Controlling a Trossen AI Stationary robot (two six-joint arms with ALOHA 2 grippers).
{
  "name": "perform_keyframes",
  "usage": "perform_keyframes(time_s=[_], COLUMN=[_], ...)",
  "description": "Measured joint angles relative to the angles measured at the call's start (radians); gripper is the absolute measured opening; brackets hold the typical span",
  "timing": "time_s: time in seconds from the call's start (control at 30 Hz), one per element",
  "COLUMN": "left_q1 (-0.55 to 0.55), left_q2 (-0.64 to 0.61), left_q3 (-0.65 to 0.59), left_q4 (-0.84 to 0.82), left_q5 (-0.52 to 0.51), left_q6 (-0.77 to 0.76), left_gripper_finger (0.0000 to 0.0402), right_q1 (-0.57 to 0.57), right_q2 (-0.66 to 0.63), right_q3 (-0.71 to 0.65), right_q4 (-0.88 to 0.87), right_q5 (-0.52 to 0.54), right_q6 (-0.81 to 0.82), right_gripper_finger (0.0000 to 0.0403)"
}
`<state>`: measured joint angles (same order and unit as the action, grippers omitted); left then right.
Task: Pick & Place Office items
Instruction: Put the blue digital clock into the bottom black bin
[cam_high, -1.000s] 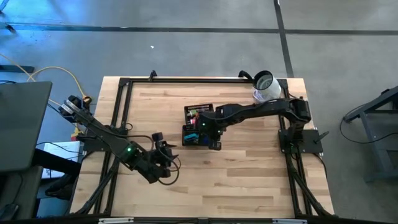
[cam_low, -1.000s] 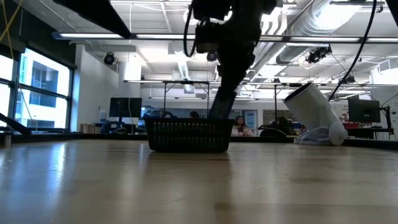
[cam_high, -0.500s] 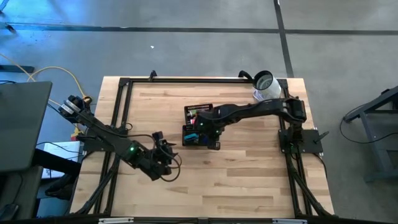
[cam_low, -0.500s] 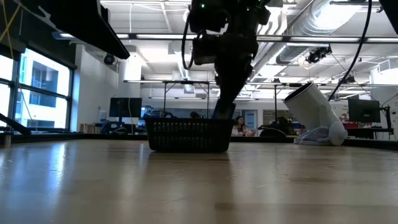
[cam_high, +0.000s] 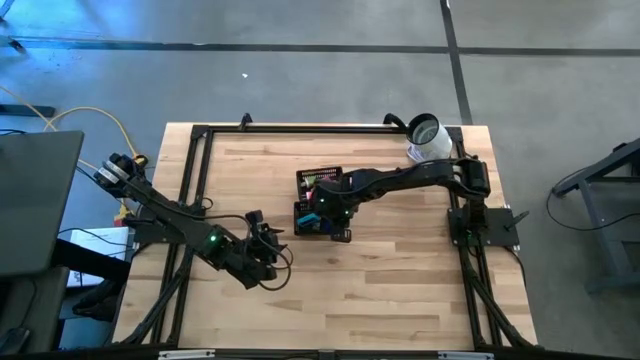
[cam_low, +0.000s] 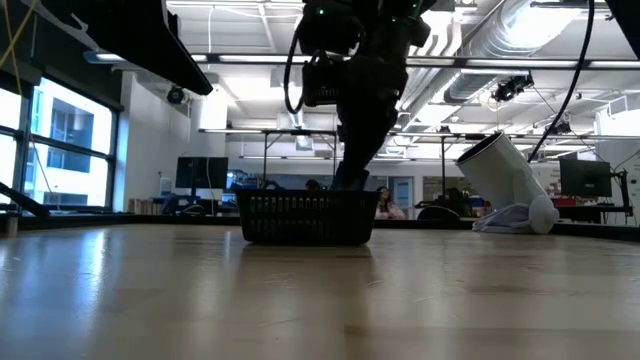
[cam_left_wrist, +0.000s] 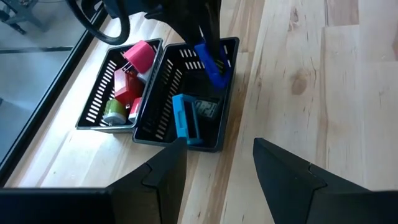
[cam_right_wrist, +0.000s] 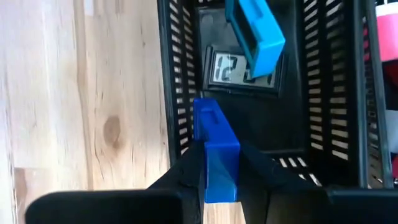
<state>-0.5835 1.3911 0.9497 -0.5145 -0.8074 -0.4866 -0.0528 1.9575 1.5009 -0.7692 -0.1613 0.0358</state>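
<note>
The black mesh tray (cam_high: 318, 200) stands at mid-table. Its far compartment holds red, pink and green pieces (cam_left_wrist: 127, 87). In its near compartment a teal block (cam_left_wrist: 185, 118) leans above a black piece with a display (cam_right_wrist: 239, 71). My right gripper (cam_right_wrist: 216, 180) hangs over the near compartment's outer wall, shut on a blue block (cam_left_wrist: 211, 62). My left gripper (cam_left_wrist: 217, 155) stands open and holds nothing. It is left of the tray, nearer the front edge, and points at the tray. My right gripper pinches the blue block's two long sides (cam_right_wrist: 214, 163) between its two fingers, at the block's upper end. The fingers come steeply from above and lie along the block. The block hangs tilted below them, its free end (cam_right_wrist: 205, 109) inside the near compartment.
A white-and-grey roll-shaped object (cam_high: 428, 140) lies at the table's far right corner. Black frame rails (cam_high: 200, 150) run along the left, far and right edges. Bare wood (cam_high: 400, 280) lies in front of the tray.
My right gripper has sunk a little toward the tray, carrying the blue block, and has stayed shut on it. My left arm has also come down slightly, then kept still.
</note>
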Motion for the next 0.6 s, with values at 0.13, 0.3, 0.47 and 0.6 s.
perform_keyframes(time_s=[0.13,0.3,0.47,0.6], left_q1=[0.0,0.0,0.0,0.0], left_q2=[0.0,0.0,0.0,0.0], left_q3=[0.0,0.0,-0.004,-0.005], left_q4=[0.0,0.0,0.004,0.003], left_q5=[0.0,0.0,0.004,0.008], left_q6=[0.0,0.0,0.0,-0.001], left_gripper_finger=[0.0176,0.0176,0.0176,0.0176], right_q1=[0.006,0.007,0.007,0.0], right_q2=[0.027,0.048,0.049,0.045], right_q3=[0.001,0.0,0.0,0.0], right_q4=[0.013,0.024,0.08,0.099], right_q5=[-0.003,-0.028,-0.03,-0.051], right_q6=[-0.005,-0.015,-0.006,-0.004], right_gripper_finger=[0.0052,0.0064,0.0109,0.0153])
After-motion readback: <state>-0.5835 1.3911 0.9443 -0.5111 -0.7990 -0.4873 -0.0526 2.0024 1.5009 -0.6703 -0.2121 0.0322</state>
